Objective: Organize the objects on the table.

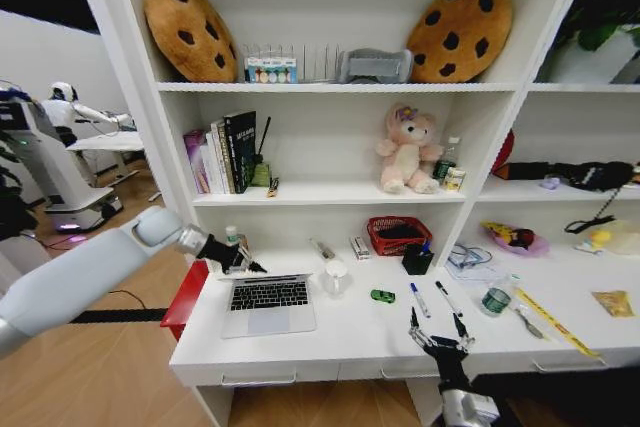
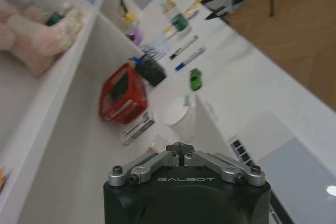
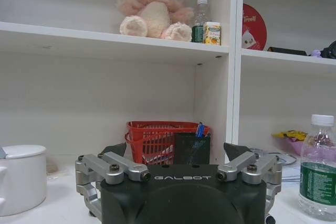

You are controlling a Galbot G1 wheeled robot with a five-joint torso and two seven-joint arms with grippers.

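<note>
White is the table [image 1: 330,342], a long desk with drawers under its top. On it sits a silver laptop [image 1: 268,304] with its lid open. A tiny green toy car [image 1: 382,296] is just to the right of the laptop. Two pens [image 1: 420,300] lie side by side past the car, one with a blue end and one dark.

At the back of the desk stands a black pen cup [image 1: 417,259] with something blue poking out of it. Beside it is a red basket [image 1: 398,235]; I cannot tell what is inside it. A white cup with a lid [image 1: 336,277] stands between the laptop and the car. One water bottle with a green label [image 1: 496,297] stands to the right of the pens. A pink bowl [image 1: 517,240] farther right holds something yellow.

The left gripper [image 1: 243,262] is over the back left corner of the desk, right behind the laptop. Its fingers are pressed together and hold nothing. The right gripper [image 1: 437,329] is at the front edge of the desk, near the two pens. Its fingers are spread apart and hold nothing.

On the shelf above sit one pink plush toy [image 1: 408,150] and two small bottles [image 1: 450,164]. Two cookie cushions [image 1: 188,29] lean on the top shelf.
</note>
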